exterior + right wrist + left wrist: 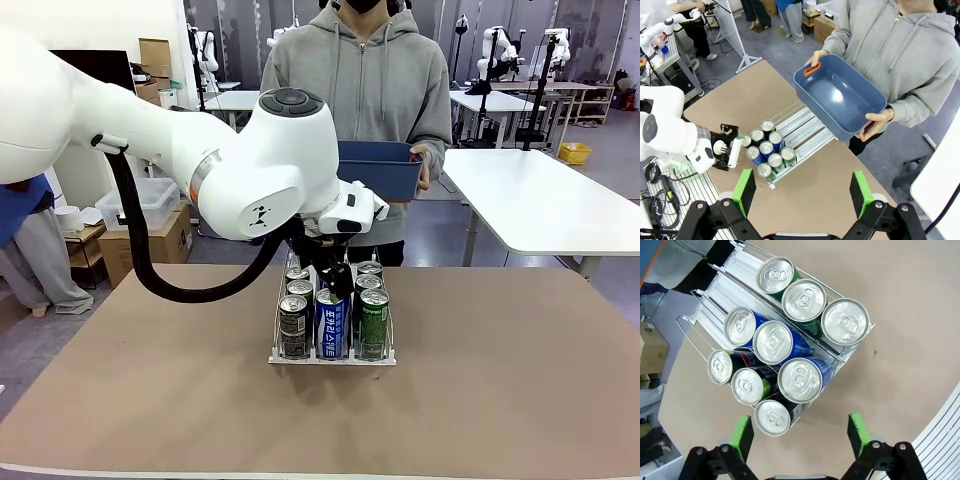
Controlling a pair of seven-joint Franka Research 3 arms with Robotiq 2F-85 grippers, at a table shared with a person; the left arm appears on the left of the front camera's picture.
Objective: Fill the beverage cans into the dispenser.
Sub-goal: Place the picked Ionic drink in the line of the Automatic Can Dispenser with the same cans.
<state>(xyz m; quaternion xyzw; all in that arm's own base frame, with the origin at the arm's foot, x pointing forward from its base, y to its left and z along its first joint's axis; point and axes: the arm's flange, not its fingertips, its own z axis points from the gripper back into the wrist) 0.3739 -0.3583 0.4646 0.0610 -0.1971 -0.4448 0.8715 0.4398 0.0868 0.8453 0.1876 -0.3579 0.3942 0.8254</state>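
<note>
Brown counter (pixel 520 380). Person at far side holds blue tub (pixel 840 97) in both hands. Dispenser (pixel 332 355) mid-counter, nine beverage cans (pixel 772 342) standing in its three lanes. Left tool (pixel 800 432) released, above the front cans, touching none. Right tool (pixel 802 192) released, high above counter.

Shiny metal beverage cans (pixel 773 342), wire-and-plastic dispenser (pixel 715 290), matt brown table (pixel 500 380).

Nine beverage cans (pixel 772 342) stand in the dispenser (pixel 715 290); left claw (pixel 800 432) open above.
</note>
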